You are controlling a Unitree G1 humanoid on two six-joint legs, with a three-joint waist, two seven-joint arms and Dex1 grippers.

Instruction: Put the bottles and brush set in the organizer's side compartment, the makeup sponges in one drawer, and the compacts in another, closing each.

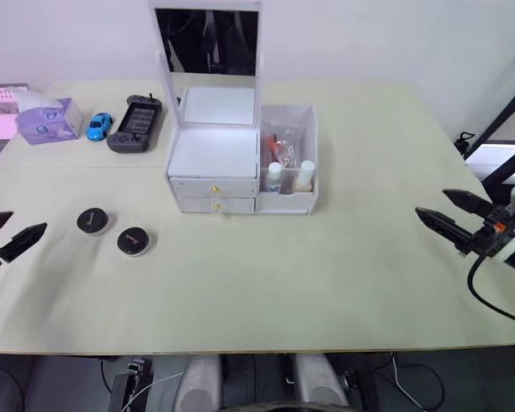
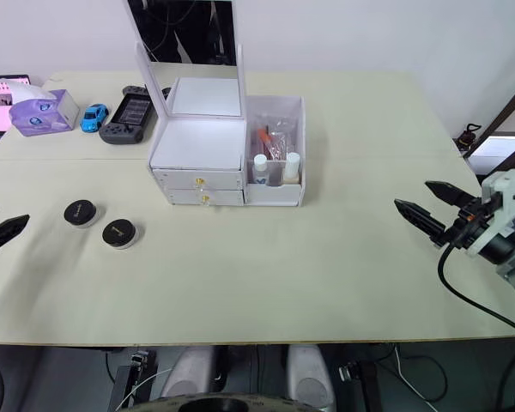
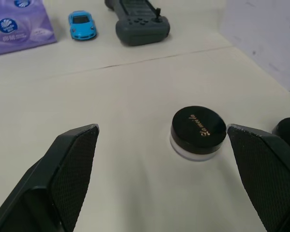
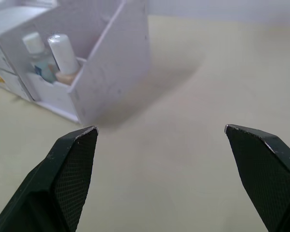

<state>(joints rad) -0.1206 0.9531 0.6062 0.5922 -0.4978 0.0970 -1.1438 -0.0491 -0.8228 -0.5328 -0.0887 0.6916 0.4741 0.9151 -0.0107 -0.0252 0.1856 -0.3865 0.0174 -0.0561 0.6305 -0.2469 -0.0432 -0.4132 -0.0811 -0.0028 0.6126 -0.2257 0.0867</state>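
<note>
The white organizer stands at mid-table with its mirror upright and both gold-knobbed drawers shut. Its side compartment holds the two bottles, the blue-label one and the tan pump one, with the brush set behind them. Two black compacts lie on the table left of the organizer. My left gripper hovers open just left of them; in its wrist view the nearer compact lies just beyond the fingertips. My right gripper is open and empty, far right of the organizer. The makeup sponges are out of view.
At the back left sit a lilac tissue box, a blue toy car and a dark game controller. Bare table stretches between the organizer and my right gripper, and along the front edge.
</note>
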